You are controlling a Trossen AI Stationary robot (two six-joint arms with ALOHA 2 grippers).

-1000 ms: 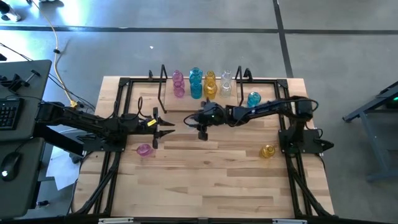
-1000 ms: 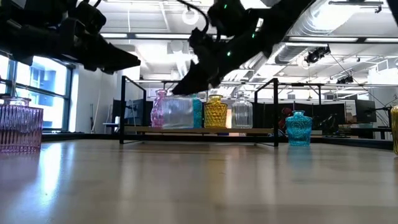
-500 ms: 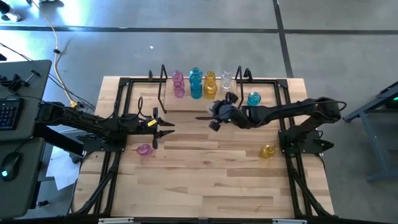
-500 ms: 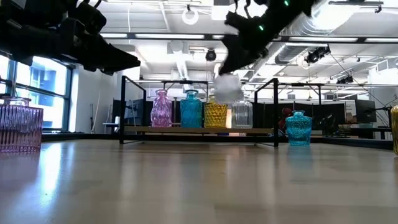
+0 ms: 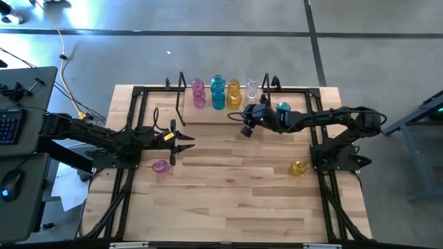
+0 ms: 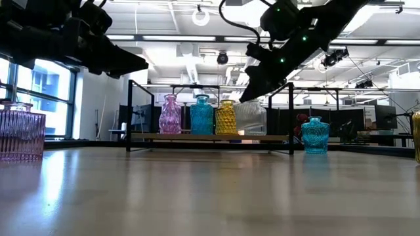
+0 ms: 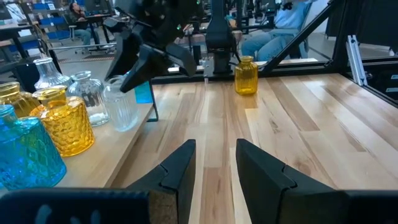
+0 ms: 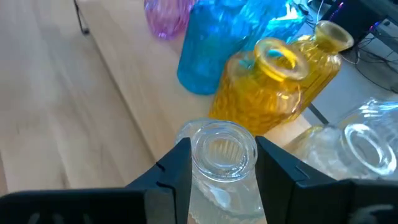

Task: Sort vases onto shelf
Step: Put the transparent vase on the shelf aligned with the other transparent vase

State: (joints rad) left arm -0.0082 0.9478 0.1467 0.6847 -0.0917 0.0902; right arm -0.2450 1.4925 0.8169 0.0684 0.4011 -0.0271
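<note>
The black shelf (image 5: 181, 91) stands at the table's far edge with pink (image 5: 199, 94), blue (image 5: 218, 92), yellow (image 5: 233, 93) and clear (image 5: 252, 88) vases on it. My right gripper (image 5: 247, 119) is at the shelf's right end, shut on another clear vase (image 6: 251, 118). Loose vases stand on the table on their bases: pink (image 5: 160, 166), teal (image 5: 282, 108) and yellow (image 5: 297, 168). My left gripper (image 7: 215, 163) waits open left of centre, holding nothing. My right gripper pinches the clear vase's narrow neck (image 8: 222, 163), just under the rim, between its two fingers (image 8: 178, 168). It comes slanting down from the table's right. The vase hangs below the fingers, nearly upright, beside the yellow vase. Whether its base touches the shelf board I cannot tell.
A black rail frame (image 5: 135, 131) edges the table on both sides. The shelf's upright end posts (image 6: 291, 118) stand close to the held vase. Bare wood (image 5: 228, 194) fills the near half of the table. People sit in the room beyond (image 7: 273, 28).
My right gripper has carried the clear vase from the middle of the table toward the right and far edge, to the shelf's right end, turning and tipping less steeply as it went. The vase now hangs next to the yellow vase.
</note>
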